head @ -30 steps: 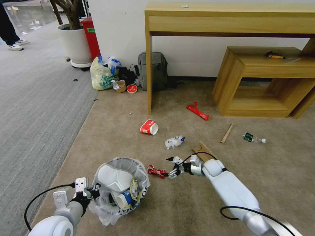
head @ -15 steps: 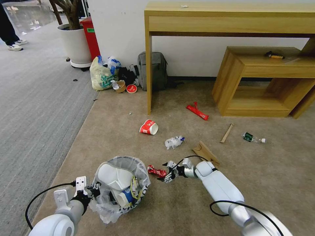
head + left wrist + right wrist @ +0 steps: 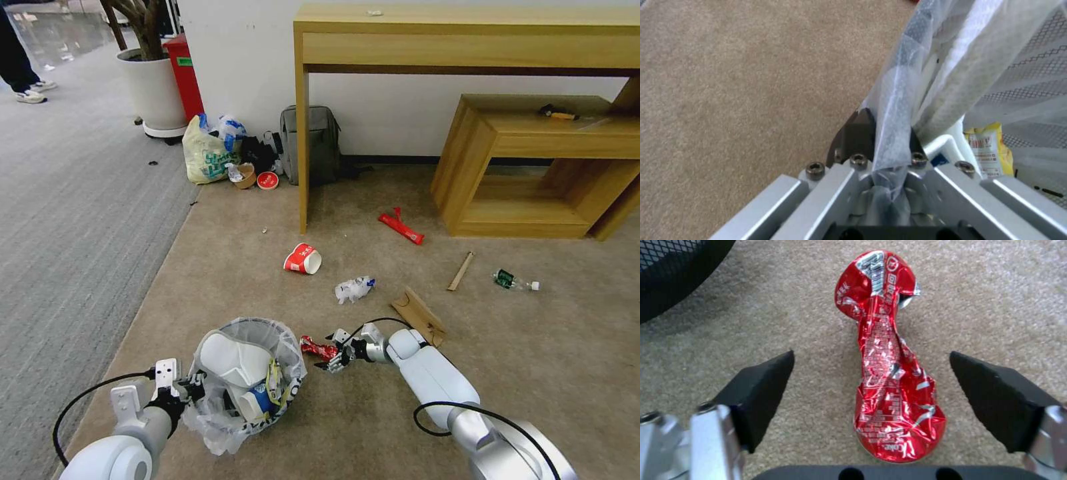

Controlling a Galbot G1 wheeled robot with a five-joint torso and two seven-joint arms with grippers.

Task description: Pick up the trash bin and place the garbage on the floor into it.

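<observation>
The trash bin (image 3: 288,349), black with a translucent liner, holds white slippers and a blue cup. My left gripper (image 3: 189,389) is shut on its near rim; the left wrist view shows the fingers (image 3: 858,133) clamping rim and bag (image 3: 898,110). Just right of the bin, a crushed red can (image 3: 317,348) lies on the beige floor (image 3: 253,287). My right gripper (image 3: 334,354) is open at the can's end. In the right wrist view the can (image 3: 889,373) lies lengthwise between the spread pads (image 3: 764,390), untouched. A red cup (image 3: 303,259), crumpled wrapper (image 3: 353,289), cardboard (image 3: 419,315), red wrapper (image 3: 401,228), stick (image 3: 461,271) and small bottle (image 3: 515,281) lie beyond.
A wooden desk (image 3: 304,133) and a low wooden shelf (image 3: 533,167) stand along the wall. A grey backpack (image 3: 310,143), a printed shopping bag (image 3: 207,157), a white plant pot (image 3: 152,90) and a red bin (image 3: 187,73) sit at the back left. Grey ribbed carpet (image 3: 73,220) lies to the left.
My right gripper has come down to the crushed can, its fingers now either side of it. The left arm and bin have hardly moved.
</observation>
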